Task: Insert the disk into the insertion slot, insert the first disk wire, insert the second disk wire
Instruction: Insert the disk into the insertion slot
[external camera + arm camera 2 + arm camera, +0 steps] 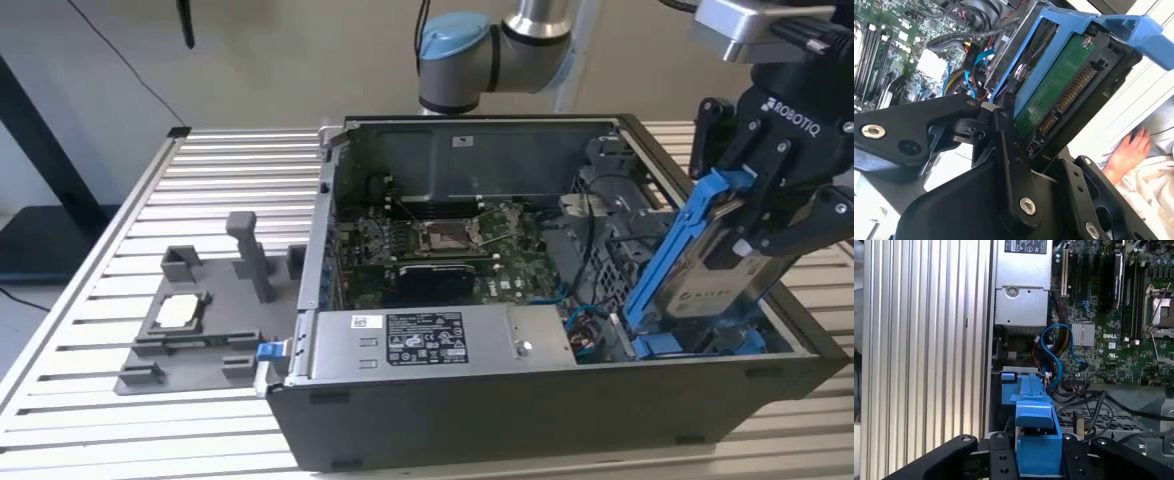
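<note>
Now silver-grey disk (718,283) w/ blue carrier (674,255), green PCB underside (1054,85), sits clamped between jaws.

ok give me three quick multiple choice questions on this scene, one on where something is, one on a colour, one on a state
1. Where is the disk?
A. on the grey fixture on the table
B. in the gripper, over the computer case at the exterior view's right
C. on top of the power-supply box

2. What colour is the carrier around the disk?
A. red
B. yellow
C. blue

3. How does the disk sit?
A. lying flat
B. tilted, lower end dipping into the case
C. standing on the table

Answers:
1 B: the gripper clamps it over the open case.
2 C: the bright blue frame shows in the exterior view and both wrist views.
3 B: in the exterior view it slopes down into the case.
</note>
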Controlling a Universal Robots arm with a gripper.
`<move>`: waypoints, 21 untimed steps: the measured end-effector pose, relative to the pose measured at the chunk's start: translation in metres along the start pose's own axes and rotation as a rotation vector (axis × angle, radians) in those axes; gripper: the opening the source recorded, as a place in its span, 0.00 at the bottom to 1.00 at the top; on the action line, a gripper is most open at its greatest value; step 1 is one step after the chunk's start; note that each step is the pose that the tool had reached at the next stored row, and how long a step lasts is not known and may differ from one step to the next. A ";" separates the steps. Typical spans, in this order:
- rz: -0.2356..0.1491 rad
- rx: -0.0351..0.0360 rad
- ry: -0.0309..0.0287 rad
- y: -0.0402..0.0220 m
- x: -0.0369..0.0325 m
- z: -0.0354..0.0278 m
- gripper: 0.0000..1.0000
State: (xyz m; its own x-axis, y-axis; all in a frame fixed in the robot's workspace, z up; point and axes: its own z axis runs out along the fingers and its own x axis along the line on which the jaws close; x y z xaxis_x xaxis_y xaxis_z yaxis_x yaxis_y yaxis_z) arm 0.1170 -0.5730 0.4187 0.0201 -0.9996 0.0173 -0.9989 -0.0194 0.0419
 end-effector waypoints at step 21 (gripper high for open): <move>-0.001 0.0036 -0.0193 -0.0009 -0.0014 0.0217 0.33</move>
State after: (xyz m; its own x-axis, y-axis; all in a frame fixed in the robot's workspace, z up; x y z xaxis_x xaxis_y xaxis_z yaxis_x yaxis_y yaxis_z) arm 0.1169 -0.5720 0.3970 0.0208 -0.9998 -0.0021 -0.9990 -0.0209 0.0383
